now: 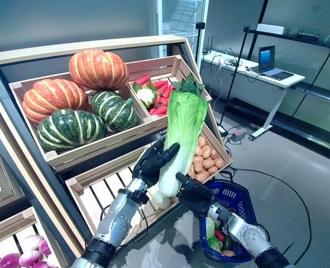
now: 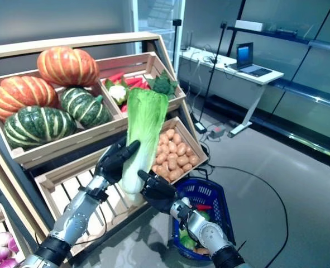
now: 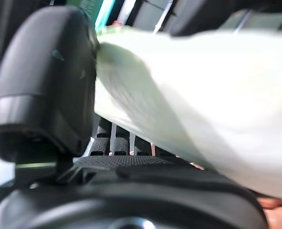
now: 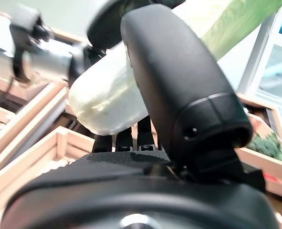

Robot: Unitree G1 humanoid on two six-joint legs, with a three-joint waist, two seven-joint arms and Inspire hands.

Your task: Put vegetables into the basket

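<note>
A: Where does the job stand?

B: Partway, I'd judge. The blue basket on the floor already holds a few vegetables: something green, something red, and a brownish piece, too small to name. The napa cabbage is not in yet.

A: Where is the cabbage, then?

B: Up in the air, upright, in front of the wooden display stand, with its white base low and the leafy end up near the crate of red peppers. The basket sits below it and off to the robot's right.

A: Who holds it?

B: Both hands. The left hand wraps the lower stalk from the stand side, fingers opening around it. The right hand grips near the white base from the other side; its wrist view shows the thumb pressed over the pale stalk.

A: So 2 hands on 1 vegetable.

B: Yes, the right clasped on it, the left letting go.

A: What is left?

B: The cabbage needs to travel down and to the right into the basket. Beyond that, the stand is well stocked: 4 pumpkins in the upper crate, potatoes in the crate just behind the cabbage, and purple onions lower left. How many of these the task wants, I cannot tell.
</note>
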